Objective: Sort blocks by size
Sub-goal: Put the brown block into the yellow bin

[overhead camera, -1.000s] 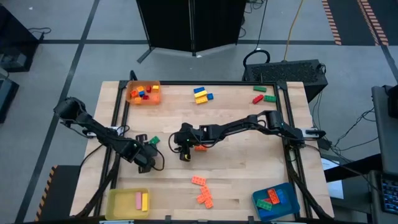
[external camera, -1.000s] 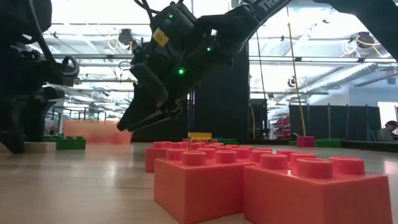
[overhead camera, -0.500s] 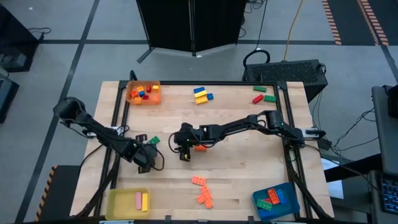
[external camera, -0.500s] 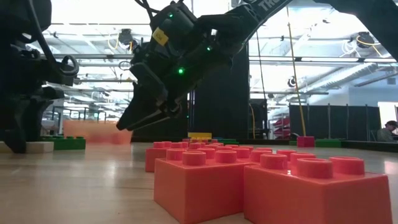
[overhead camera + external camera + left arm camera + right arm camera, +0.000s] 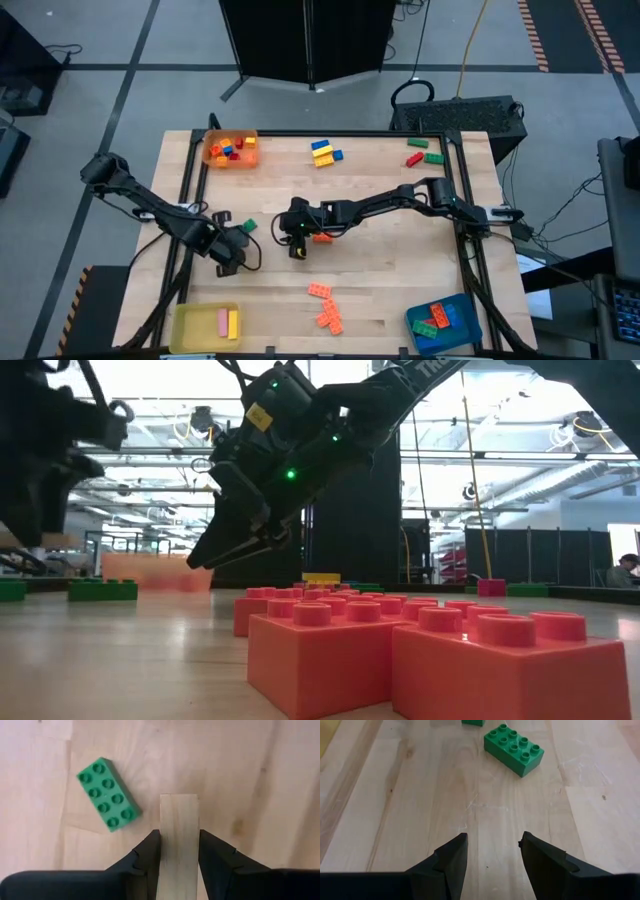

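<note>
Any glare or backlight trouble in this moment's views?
Low view: bright ceiling lights behind leave the right claw a dark silhouette, and the table shows a sheen. Left wrist view: even light, no glare on the left claw or the pale block it grips. High view: evenly lit.

A block (image 5: 108,795) lies beside the left pincer (image 5: 179,851) on the table (image 5: 400,260).

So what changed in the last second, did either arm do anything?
The left pincer, gripping a pale bar, rose off the table and drew slightly leftward. The right pincer stayed open above mid-table; the loose blocks did not move.
</note>
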`<move>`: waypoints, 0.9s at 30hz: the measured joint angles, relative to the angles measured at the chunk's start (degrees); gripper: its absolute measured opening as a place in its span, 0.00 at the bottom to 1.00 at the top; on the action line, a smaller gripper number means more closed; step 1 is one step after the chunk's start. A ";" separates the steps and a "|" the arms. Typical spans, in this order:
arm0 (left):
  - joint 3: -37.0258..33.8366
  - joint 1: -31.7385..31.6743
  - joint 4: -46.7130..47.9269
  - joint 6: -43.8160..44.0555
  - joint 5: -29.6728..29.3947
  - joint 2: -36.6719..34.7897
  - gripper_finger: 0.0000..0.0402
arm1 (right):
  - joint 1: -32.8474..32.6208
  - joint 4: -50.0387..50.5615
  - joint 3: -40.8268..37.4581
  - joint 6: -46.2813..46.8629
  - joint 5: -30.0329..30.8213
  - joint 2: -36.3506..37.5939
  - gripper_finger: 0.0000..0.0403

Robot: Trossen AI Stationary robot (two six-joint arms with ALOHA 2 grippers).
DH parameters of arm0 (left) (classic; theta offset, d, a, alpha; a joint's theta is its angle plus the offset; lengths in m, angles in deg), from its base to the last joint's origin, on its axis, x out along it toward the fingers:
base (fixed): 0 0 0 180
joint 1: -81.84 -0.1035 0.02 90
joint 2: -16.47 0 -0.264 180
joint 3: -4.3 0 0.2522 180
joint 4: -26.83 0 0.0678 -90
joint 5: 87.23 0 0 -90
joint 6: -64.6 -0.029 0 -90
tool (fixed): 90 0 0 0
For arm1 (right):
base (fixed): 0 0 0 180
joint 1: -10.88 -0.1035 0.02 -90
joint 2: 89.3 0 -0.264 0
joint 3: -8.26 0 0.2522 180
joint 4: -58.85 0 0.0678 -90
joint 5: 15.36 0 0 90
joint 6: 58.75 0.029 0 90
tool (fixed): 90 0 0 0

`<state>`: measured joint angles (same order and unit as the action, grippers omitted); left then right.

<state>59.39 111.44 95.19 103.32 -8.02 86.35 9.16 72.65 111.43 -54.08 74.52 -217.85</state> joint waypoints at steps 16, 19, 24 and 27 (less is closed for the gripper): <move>10.14 9.46 1.48 7.41 20.74 -0.12 0.28 | 0.01 0.76 0.00 -0.66 0.00 0.00 0.44; 10.80 12.03 1.07 10.22 21.23 -0.14 0.28 | 0.02 0.78 0.00 -0.67 0.00 0.00 0.44; 10.83 15.79 -3.36 13.95 21.27 -0.14 0.28 | 0.02 0.77 0.00 -0.66 0.00 0.00 0.44; 10.85 17.46 -7.93 14.97 21.25 -0.14 0.28 | 0.00 0.76 0.00 -0.66 0.00 0.00 0.44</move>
<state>70.24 128.90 87.26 118.28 13.23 86.21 9.16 73.41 111.43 -54.74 74.52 -217.85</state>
